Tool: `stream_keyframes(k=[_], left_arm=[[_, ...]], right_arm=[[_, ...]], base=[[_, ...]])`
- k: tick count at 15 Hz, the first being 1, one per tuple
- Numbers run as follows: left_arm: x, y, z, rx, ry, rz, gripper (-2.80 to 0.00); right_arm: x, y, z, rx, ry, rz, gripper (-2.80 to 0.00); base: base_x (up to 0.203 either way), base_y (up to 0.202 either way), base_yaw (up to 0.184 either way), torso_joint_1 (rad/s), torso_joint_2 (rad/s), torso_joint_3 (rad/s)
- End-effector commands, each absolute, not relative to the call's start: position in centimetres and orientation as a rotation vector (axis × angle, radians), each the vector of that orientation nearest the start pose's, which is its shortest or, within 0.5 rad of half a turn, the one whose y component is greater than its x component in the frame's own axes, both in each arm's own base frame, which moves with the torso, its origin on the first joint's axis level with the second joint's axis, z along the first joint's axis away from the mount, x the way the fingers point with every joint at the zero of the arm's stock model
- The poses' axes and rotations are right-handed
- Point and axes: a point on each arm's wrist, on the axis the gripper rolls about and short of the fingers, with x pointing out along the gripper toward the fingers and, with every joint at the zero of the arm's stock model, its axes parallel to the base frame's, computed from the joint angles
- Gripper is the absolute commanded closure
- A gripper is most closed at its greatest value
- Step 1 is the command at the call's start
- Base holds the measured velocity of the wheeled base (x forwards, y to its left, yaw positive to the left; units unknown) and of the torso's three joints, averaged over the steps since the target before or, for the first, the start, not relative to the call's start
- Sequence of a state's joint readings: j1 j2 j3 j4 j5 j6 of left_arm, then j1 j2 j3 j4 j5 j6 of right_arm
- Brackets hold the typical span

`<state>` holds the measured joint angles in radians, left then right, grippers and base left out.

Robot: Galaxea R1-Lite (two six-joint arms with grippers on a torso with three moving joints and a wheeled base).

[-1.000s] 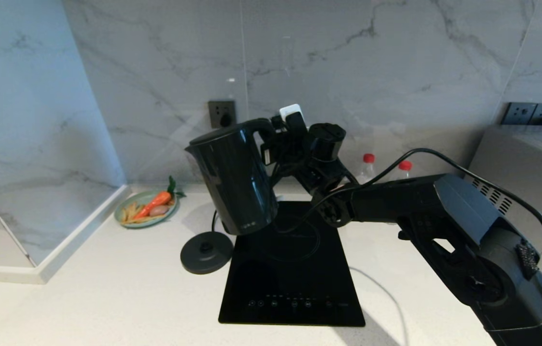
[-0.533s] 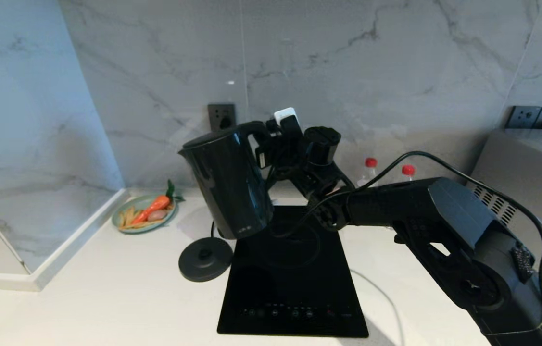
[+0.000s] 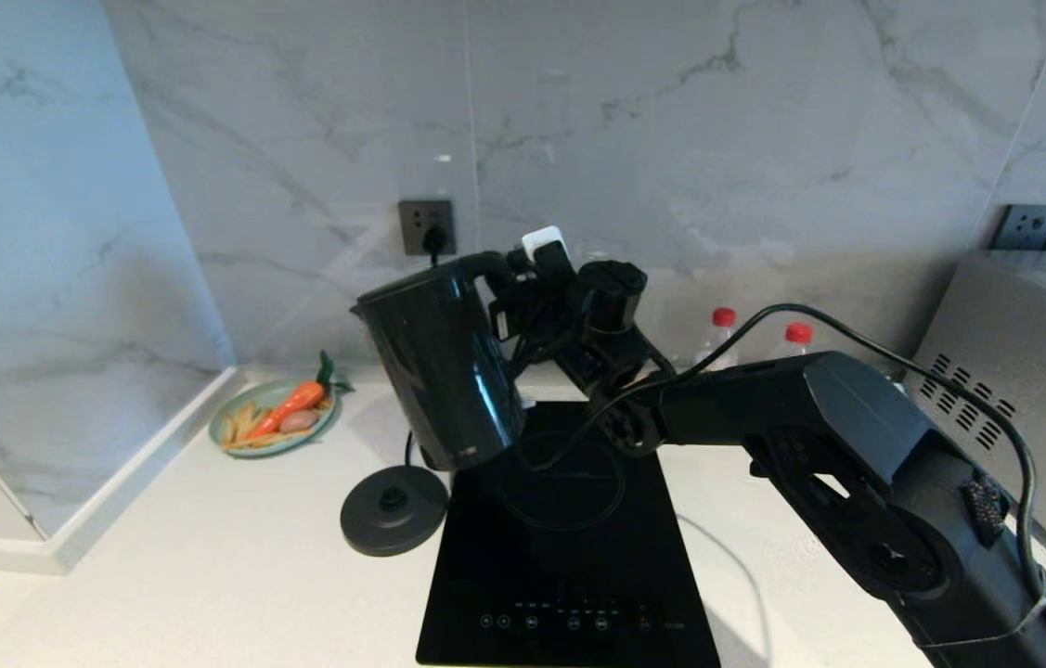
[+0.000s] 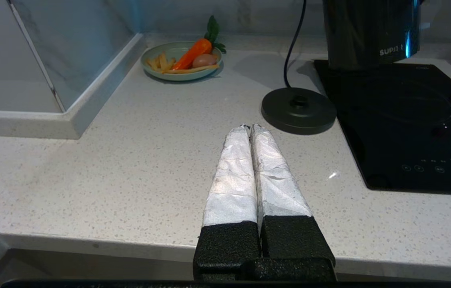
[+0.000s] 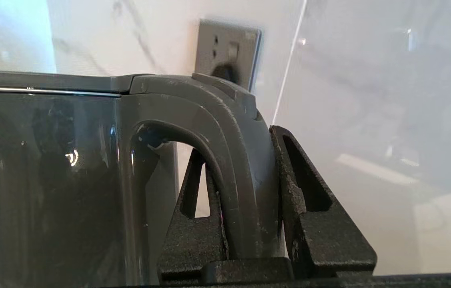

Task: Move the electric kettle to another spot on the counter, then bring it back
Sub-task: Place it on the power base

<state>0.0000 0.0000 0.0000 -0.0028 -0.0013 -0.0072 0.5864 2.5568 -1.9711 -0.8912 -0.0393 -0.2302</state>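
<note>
Kettle [image 3: 442,366]: glossy black jug, lid on, tilted with its top leaning toward 11 o'clock. It hangs in the air over the far left corner of the cooktop [image 3: 569,538]; whether its base touches the glass cannot be told. White lettering shows near its foot in the left wrist view.

Right gripper [image 5: 249,208]: fingers clamped on the upper curve of the kettle's loop handle, one inside the loop, one outside (seen plainly in the right wrist view). Its arm reaches in from 4 o'clock.

Left gripper [image 4: 249,127]: foil-wrapped fingers pressed together, holding nothing, hovering over the front edge of the counter [image 3: 207,566].

Base disc [image 3: 393,509]: round, black, corded, on the counter just beside the cooktop's left edge, at 7 o'clock from the kettle.

Plate [image 3: 239,445]: green, at 9 o'clock from the kettle, near the wall corner, carrying a carrot [image 3: 295,401] and fries.

Bottles [image 3: 722,325]: two, red caps, at 3 o'clock behind the arm.

Wall socket [image 3: 426,226]: grey, at 12 o'clock above the kettle.
</note>
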Motion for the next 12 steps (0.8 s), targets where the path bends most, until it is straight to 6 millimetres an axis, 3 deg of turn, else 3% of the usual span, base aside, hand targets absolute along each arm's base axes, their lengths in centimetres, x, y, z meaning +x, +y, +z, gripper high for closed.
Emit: stream_keyframes(k=[1, 12], left_arm=[[-2.3, 0.0, 7.5, -0.008, -0.002, -0.002, 0.00], [-2.3, 0.0, 7.5, -0.006, -0.002, -0.002, 0.00]], right_arm=[[44.7, 29.8, 15.7, -0.129, -0.353, 0.507, 0.00], [43.6, 31.5, 15.6, -0.133, -0.313, 0.566, 0.00]], base=[[0.000, 0.000, 0.000, 0.000, 0.00, 0.000], [0.000, 0.000, 0.000, 0.000, 0.00, 0.000]])
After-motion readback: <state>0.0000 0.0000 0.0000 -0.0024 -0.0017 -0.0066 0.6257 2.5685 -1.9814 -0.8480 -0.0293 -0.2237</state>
